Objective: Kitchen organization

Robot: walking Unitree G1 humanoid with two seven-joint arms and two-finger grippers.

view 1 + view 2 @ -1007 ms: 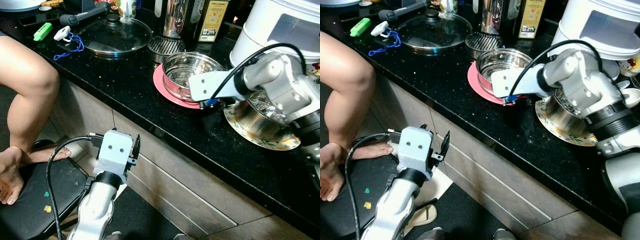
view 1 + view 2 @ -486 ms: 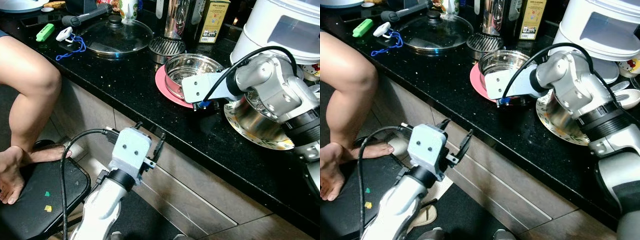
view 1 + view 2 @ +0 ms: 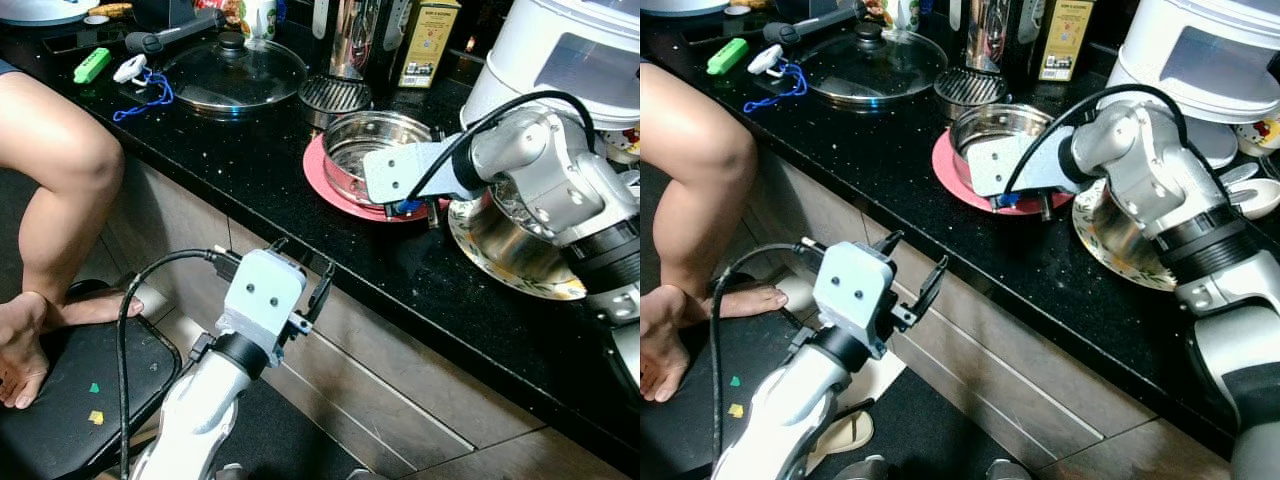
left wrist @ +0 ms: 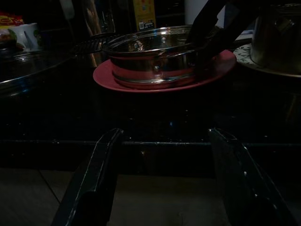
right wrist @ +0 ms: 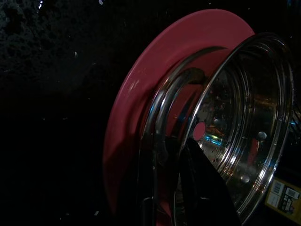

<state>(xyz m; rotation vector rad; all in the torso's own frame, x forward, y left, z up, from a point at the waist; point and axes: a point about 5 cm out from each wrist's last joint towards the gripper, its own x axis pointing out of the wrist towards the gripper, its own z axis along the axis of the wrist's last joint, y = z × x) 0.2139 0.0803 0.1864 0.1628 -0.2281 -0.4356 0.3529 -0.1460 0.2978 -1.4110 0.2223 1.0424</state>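
We judge the work barely begun: our right gripper (image 5: 167,188) straddles the steel pan's (image 3: 375,150) rim atop the pink plate (image 3: 330,185), while our left gripper (image 4: 162,181), fingers spread, waits in front of the black counter's edge.

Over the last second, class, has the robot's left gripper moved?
Yes. The left gripper has risen a little from about the counter top's height, toward the black granite counter edge.

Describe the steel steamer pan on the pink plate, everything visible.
The steel steamer pan is round, shallow and shiny, with a perforated base and riveted sides. It sits upright on a pink plate on the black countertop, beside a ridged dark lid. The right gripper has its black fingers straddling the pan's near rim, one inside and one outside.
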